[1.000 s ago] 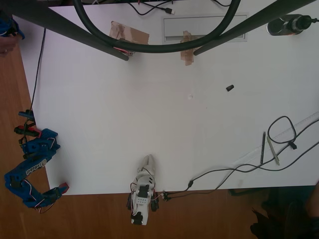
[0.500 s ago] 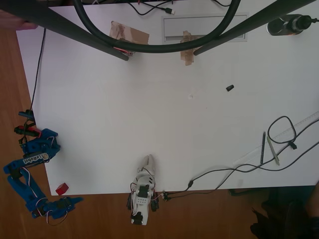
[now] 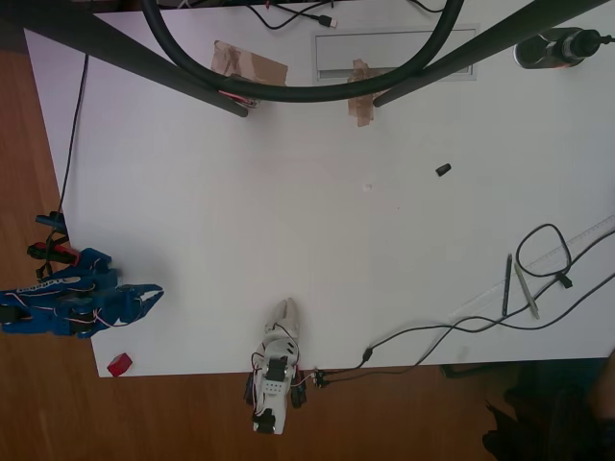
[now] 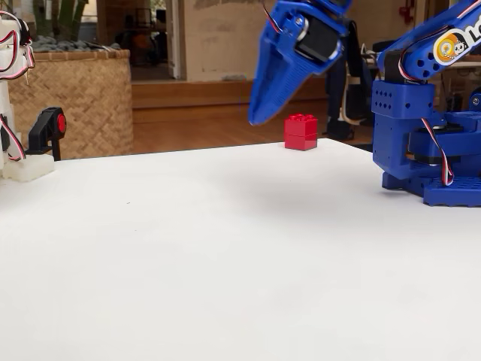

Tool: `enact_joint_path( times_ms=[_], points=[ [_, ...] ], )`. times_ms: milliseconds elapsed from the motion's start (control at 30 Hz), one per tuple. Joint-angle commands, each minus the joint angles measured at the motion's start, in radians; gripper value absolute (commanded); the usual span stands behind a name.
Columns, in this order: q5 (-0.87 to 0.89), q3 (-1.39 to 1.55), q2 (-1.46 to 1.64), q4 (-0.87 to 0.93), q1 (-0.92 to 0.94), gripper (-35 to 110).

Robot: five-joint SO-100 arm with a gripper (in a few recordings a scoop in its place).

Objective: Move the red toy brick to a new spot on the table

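Overhead: red toy brick [image 3: 119, 364] at lower left desk [image 3: 288, 211] corner, near blue pincer [image 3: 152, 296] (closed, empty). Fixed view: pincer [image 4: 259, 113] raised, brick [image 4: 301, 132] beyond, upper centre. Apparently released; little left.

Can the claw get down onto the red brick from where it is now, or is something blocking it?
Probably yes. The red brick sits alone at the table's corner edge, nothing beside it, and the claw hangs raised a short way from it.

Table [image 3: 317, 250] middle lies bare; white arm [image 3: 276, 360] at its near edge.
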Motion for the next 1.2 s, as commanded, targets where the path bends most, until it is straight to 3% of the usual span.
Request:
enact_joint_path(
  times_ms=[0,233,367,633,1167],
  points=[
    [0.057,0.193,0.221,-0.015,-0.127,0],
    [-0.017,0.548,0.607,0.161,-0.074,0],
    [0.172,0.549,0.614,0.161,-0.130,0],
    [0.302,0.549,0.615,0.160,-0.124,1],
    [0.305,0.549,0.615,0.160,-0.124,1]
  ],
)
